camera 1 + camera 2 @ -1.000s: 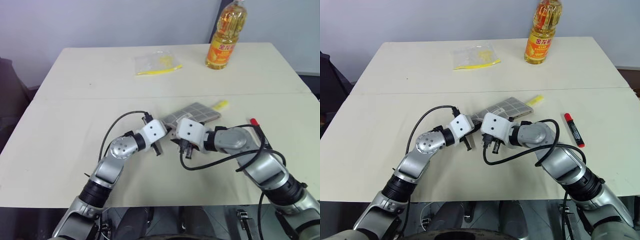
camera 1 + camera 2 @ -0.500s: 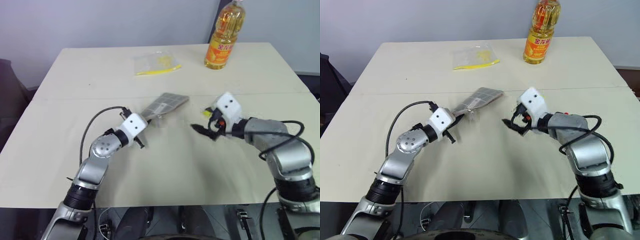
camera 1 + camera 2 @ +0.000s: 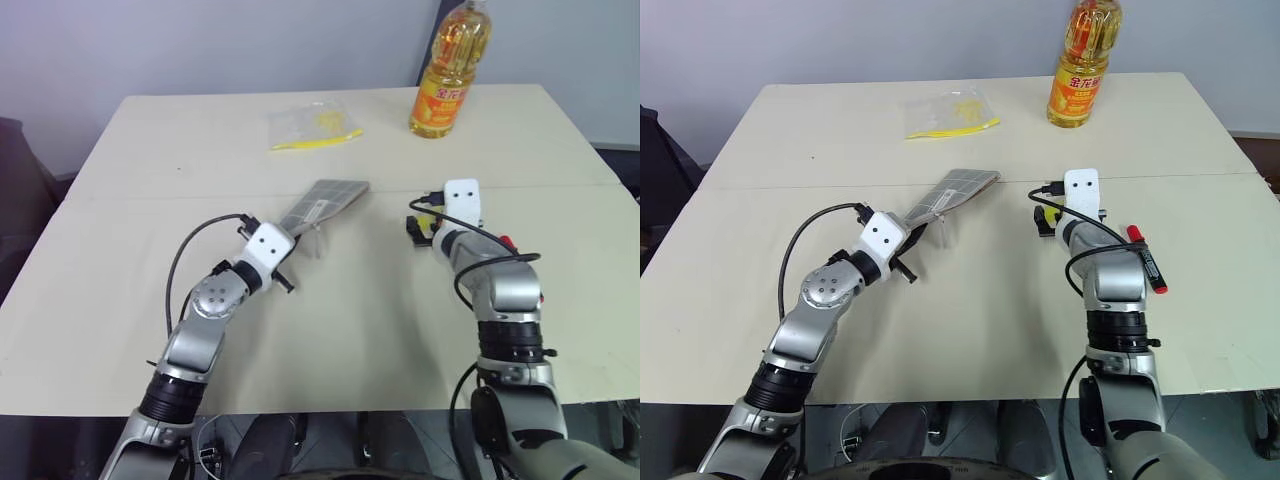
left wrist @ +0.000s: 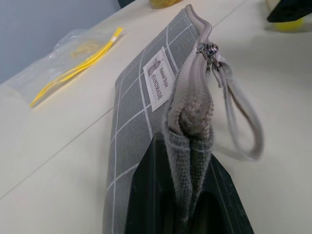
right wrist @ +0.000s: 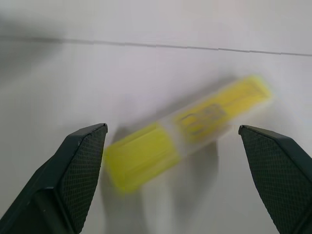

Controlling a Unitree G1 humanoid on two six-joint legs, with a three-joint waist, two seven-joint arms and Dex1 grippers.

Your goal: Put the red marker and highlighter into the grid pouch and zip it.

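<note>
Head view: the left gripper [image 3: 908,232] pinches the grid pouch [image 3: 952,192] by its end, raised off the table [image 3: 970,320]; the red marker [image 3: 1146,266] lies beside the right arm.

Right wrist view: right gripper [image 5: 180,168] jaws wide, the highlighter [image 5: 187,130] lying slantwise on the table between and just ahead of them.

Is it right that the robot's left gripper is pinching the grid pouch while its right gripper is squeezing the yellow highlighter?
Not quite. The left gripper does pinch the grid pouch, but the right gripper is open around the highlighter, not squeezing it, as the right wrist view shows.
</note>
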